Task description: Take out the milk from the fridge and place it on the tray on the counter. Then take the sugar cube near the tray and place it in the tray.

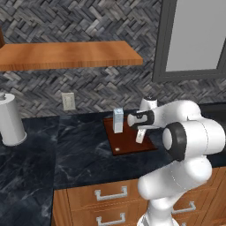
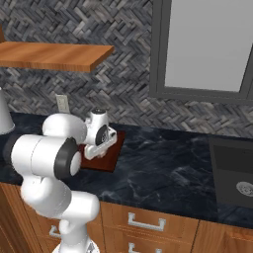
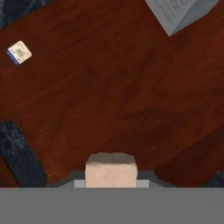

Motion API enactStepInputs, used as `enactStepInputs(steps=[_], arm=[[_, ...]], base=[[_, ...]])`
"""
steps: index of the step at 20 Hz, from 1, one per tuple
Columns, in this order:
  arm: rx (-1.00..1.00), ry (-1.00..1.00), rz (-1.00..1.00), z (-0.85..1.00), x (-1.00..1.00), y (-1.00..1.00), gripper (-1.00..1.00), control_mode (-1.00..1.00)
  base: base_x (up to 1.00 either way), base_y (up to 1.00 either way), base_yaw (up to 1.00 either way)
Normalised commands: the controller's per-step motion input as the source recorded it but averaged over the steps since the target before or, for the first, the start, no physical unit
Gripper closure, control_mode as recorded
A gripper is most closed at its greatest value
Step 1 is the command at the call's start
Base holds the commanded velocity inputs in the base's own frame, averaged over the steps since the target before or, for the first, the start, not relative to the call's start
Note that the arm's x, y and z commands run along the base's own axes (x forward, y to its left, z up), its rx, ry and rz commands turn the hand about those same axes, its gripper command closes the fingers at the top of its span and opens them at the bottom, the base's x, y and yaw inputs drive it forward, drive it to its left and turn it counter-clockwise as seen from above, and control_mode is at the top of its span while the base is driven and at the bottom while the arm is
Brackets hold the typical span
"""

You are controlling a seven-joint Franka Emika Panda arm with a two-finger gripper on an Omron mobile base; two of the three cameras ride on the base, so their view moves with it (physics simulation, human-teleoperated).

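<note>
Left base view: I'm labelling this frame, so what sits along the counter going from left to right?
White cylinder roll → wall outlet → milk on the tray → end effector, shut on the sugar cube above the tray → the arm's big white joint.

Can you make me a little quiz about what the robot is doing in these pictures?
1. True or false: the milk already stands on the tray.
2. What does the gripper hold? A) a spoon B) the sugar cube C) nothing
3. Fill in: the gripper hangs over the ____.

Key: 1 true. 2 B, the jaws are shut on the cube. 3 tray.
</note>
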Motion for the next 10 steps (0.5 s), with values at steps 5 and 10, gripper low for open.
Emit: enactStepInputs(steps=[5, 10], arm=[[0.0, 0.07, 0.0, -0.41, 0.11, 0.0, 1.0, -1.0], [0.0, 0.05, 0.0, -0.45, 0.07, 0.0, 1.0, -1.0]], base=[[0.0, 0.0, 0.0], [0.0, 0.0, 0.0]])
